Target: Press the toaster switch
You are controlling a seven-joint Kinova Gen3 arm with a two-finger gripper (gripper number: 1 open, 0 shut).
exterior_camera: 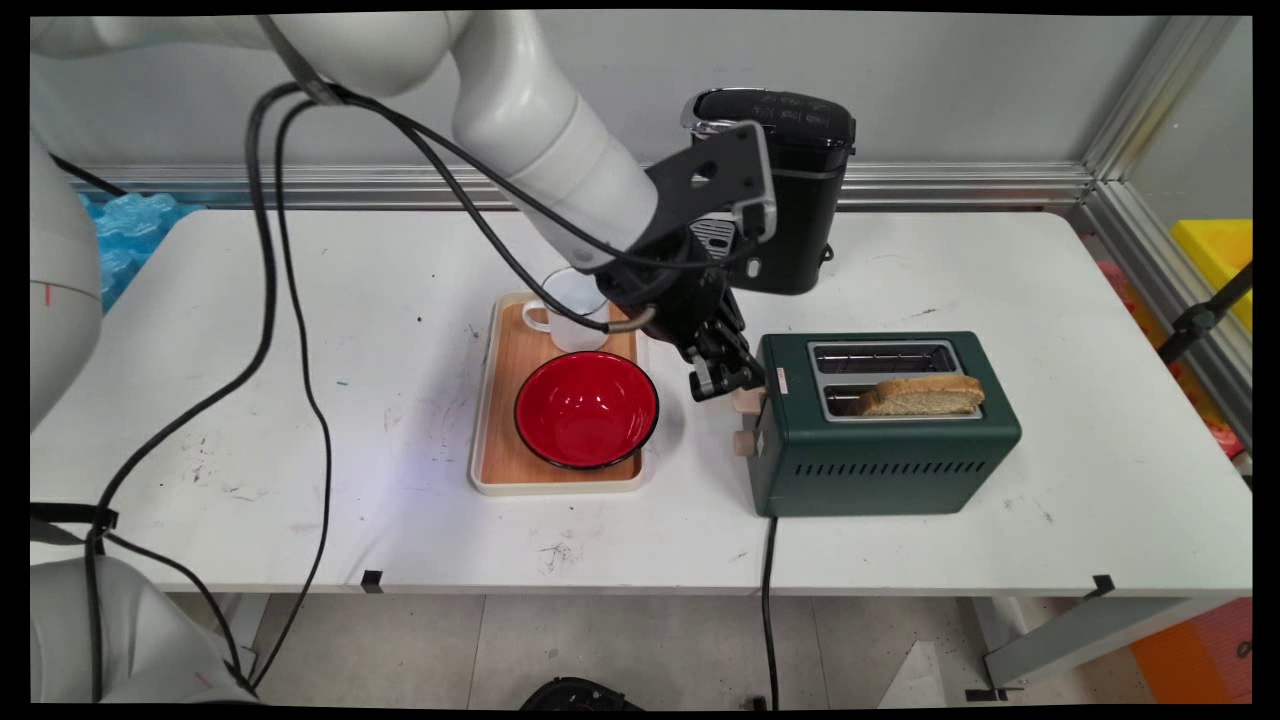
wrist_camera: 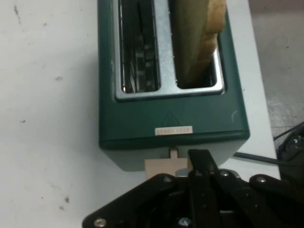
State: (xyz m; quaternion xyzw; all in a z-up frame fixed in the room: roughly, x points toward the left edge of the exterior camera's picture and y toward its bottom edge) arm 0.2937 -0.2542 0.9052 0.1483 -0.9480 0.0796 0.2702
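1. Gripper [exterior_camera: 722, 384] low at the toaster's [exterior_camera: 885, 470] left end, fingers clenched and resting on the beige lever [wrist_camera: 164, 167].
2. Toaster on the counter [exterior_camera: 1080, 400], long axis left to right, stretching away to the right of the fingers.
3. Bread slice [exterior_camera: 925, 395] standing in the near slot.
4. Red bowl [exterior_camera: 586, 409] and cup [exterior_camera: 572, 315] on a tray [exterior_camera: 490, 400], just left.

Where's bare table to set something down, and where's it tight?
Free: the table left of the tray, the front strip before the tray and toaster, and the right end past the toaster. Tight: the gap between tray and toaster, where the gripper sits at the toaster's lever, and the back by the coffee machine.
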